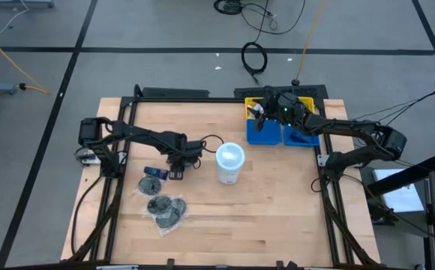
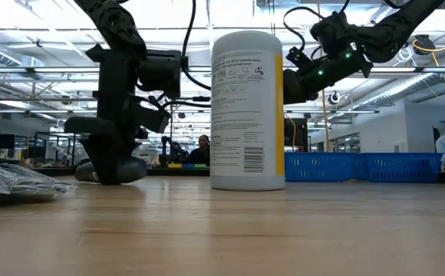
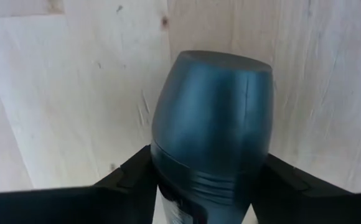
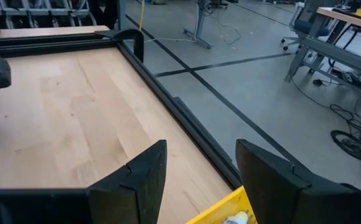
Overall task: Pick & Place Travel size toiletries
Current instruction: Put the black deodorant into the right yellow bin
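Left gripper (image 3: pixel 208 186) jaws clamp one grey bottle (image 3: pixel 211 130); right gripper (image 4: pixel 199 180) jaws open.

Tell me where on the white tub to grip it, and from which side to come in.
Grip the white tub across its round body, below the pale lid. It stands upright with straight walls, so a level squeeze should hold. Come from its open right side: the left hand works close on its left, shut on a dark grey mini bottle. The open right hand over the bins looks farther.
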`<state>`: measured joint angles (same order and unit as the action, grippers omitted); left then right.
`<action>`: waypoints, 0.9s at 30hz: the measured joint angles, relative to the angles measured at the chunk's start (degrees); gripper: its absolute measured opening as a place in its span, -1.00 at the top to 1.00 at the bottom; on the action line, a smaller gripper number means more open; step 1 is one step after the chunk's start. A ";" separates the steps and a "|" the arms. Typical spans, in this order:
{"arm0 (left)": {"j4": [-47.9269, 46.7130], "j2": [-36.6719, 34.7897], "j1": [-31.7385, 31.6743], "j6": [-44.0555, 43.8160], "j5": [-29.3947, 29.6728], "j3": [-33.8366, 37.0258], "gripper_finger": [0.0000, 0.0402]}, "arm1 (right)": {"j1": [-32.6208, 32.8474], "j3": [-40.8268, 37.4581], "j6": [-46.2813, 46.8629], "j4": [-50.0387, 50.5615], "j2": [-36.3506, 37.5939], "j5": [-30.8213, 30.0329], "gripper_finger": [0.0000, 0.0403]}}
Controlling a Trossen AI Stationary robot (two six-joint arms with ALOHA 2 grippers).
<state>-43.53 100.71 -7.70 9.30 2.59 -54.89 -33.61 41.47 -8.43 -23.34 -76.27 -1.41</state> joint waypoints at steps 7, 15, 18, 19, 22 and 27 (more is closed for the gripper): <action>0.12 -2.71 0.00 -3.52 0.25 0.46 0.11 | -0.01 0.00 0.51 -1.27 -0.02 0.01 0.07; -0.73 -11.37 1.32 -10.34 5.84 0.41 0.11 | -0.01 0.02 1.73 -2.79 -0.02 0.02 0.07; -0.63 -16.20 2.44 -12.33 8.32 0.39 0.11 | -0.01 0.02 1.73 -2.84 -0.02 0.04 0.07; -0.48 -17.80 2.80 -13.14 9.38 0.39 0.11 | -0.01 0.02 1.73 -2.96 -0.02 0.04 0.07; -0.02 -23.29 3.67 -15.98 12.26 0.37 0.11 | -0.01 0.02 1.75 -3.37 -0.02 0.17 0.07; 3.97 -31.33 5.38 -19.29 17.08 0.37 0.11 | -0.01 0.02 2.34 -4.54 -0.02 0.19 0.07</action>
<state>-39.56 69.37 -2.33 -10.00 19.67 -54.52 -33.63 41.50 -6.09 -27.88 -76.29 -1.21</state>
